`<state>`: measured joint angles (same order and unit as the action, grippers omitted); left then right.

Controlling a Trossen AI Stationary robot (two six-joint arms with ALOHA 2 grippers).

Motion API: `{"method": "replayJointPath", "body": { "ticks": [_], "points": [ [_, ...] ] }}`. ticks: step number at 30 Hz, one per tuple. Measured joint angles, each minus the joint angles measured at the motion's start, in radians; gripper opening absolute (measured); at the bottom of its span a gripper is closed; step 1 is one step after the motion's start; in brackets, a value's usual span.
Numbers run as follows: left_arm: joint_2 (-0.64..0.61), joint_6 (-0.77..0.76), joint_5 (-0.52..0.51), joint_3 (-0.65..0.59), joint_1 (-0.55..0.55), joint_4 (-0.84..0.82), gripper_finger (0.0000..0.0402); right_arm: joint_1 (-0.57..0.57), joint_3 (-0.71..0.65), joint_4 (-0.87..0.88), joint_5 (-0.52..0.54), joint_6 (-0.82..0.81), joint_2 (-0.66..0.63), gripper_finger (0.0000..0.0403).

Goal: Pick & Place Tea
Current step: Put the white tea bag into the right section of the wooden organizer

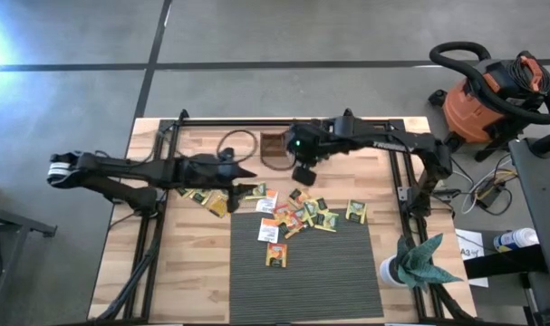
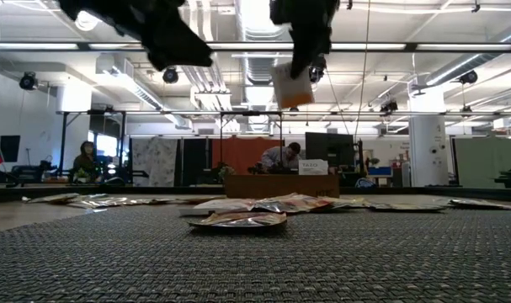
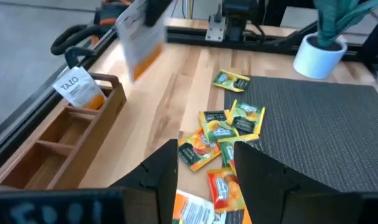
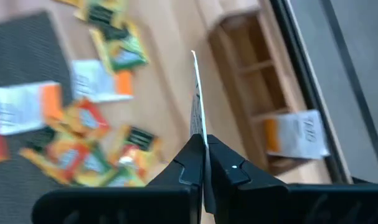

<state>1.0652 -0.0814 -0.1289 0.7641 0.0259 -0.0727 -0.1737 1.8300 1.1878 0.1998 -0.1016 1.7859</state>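
Note:
Several flat tea sachets [image 1: 302, 215], yellow-green, orange and white, lie scattered on the wood and on the grey mat [image 1: 306, 272]. They also show in the left wrist view as a cluster of sachets [image 3: 223, 130]. The brown wooden tray [image 1: 275, 149] stands at the far side, with one white-and-orange sachet [image 3: 80, 87] in an end compartment. My right gripper [image 1: 303, 174] hovers between the tray and the pile, shut on a white-and-orange sachet [image 2: 290, 86]. My left gripper [image 3: 204, 162] is open, raised above the table left of the pile, and touches nothing. My right gripper [image 4: 204, 152] pinches the white-and-orange sachet between its two fingers by the upper edge [image 4: 199, 134], coming from above and pointing down. The sachet hangs below the fingers [image 2: 306, 50], lifted clear of the table and slightly tilted, and the wrist view sees it edge-on.
A white pot with a green plant [image 1: 406, 267] stands at the table's near right corner. A black frame rail [image 1: 401, 172] borders the work area, and a cable loop [image 1: 238, 143] lies left of the tray. An orange vacuum cleaner [image 1: 487, 95] stands on the floor to the right.

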Motion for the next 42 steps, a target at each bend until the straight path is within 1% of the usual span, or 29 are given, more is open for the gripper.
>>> {"method": "replayJointPath", "body": {
  "ticks": [4, 7, 10, 13, 17, 21, 29, 33, 38, 42],
  "points": [
    [-0.145, -0.002, 0.0, -0.087, 0.023, 0.003, 0.0151, -0.105, -0.067, -0.05, -0.023, 0.054, -0.002, 0.0009],
    [-0.22, -0.006, -0.002, -0.139, 0.058, 0.002, 0.0151, -0.194, -0.124, -0.105, -0.035, 0.079, -0.002, 0.0009],
    [-0.267, -0.015, -0.003, -0.158, 0.092, 0.014, 0.0151, -0.28, -0.188, -0.181, -0.112, 0.087, -0.002, 0.0008],
    [-0.287, -0.022, -0.004, -0.16, 0.116, 0.017, 0.0151, -0.338, -0.253, -0.239, -0.152, 0.103, -0.002, 0.0008],
    [-0.281, -0.024, -0.003, -0.143, 0.146, 0.025, 0.0151, -0.376, -0.316, -0.277, -0.196, 0.167, -0.002, 0.0008],
    [-0.252, -0.024, -0.003, -0.13, 0.182, 0.051, 0.0151, -0.394, -0.362, -0.323, -0.206, 0.259, -0.002, 0.0008],
    [-0.173, -0.045, -0.004, -0.064, 0.247, 0.081, 0.0151, -0.473, -0.418, -0.426, -0.278, 0.361, -0.002, 0.0008],
    [-0.132, -0.045, -0.003, -0.04, 0.263, 0.082, 0.0151, -0.505, -0.449, -0.472, -0.355, 0.367, -0.001, 0.0008],
    [-0.086, -0.047, -0.004, -0.031, 0.273, 0.081, 0.0151, -0.509, -0.499, -0.483, -0.365, 0.394, 0.001, 0.0008],
    [-0.059, -0.047, -0.003, -0.03, 0.282, 0.079, 0.0151, -0.507, -0.536, -0.556, -0.369, 0.393, 0.003, 0.0008]
  ]
}}
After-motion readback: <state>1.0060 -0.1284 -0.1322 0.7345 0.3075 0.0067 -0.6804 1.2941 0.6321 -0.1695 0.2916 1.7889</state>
